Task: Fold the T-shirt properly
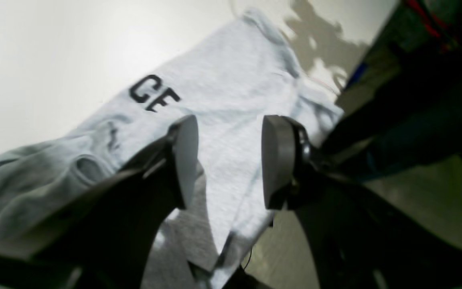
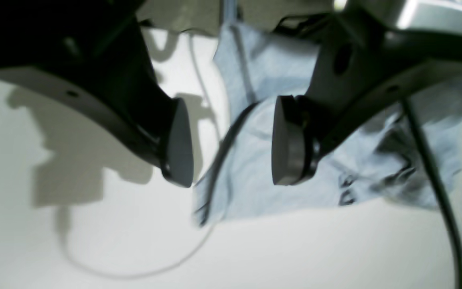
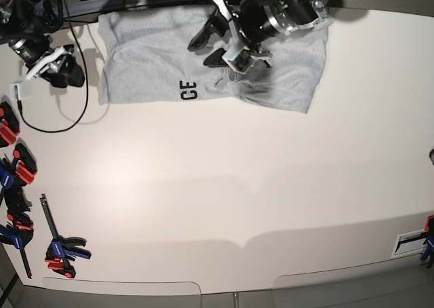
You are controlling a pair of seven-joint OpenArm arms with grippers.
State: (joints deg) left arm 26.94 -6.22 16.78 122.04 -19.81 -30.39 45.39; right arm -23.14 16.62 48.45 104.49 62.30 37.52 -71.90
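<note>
The light grey T-shirt (image 3: 149, 57) lies spread at the back of the white table, partly folded, with black letters "CE" (image 3: 188, 90) showing at its front edge. My left gripper (image 3: 205, 49) hovers over the shirt's middle, open and empty. In the left wrist view the gripper (image 1: 229, 160) has its jaws partly open above the cloth (image 1: 231, 80), next to the letters (image 1: 155, 94). My right gripper (image 3: 68, 76) is off the shirt's left edge. In the right wrist view it (image 2: 233, 144) is open and empty above the table, with the shirt's edge (image 2: 255, 176) behind it.
A black cable (image 3: 74, 111) loops above the table left of the shirt; it also crosses the right wrist view (image 2: 215, 160). Several red, blue and black clamps (image 3: 17, 165) line the left edge, one more (image 3: 61, 250) at the front left. A white label (image 3: 410, 243) lies at the front right.
</note>
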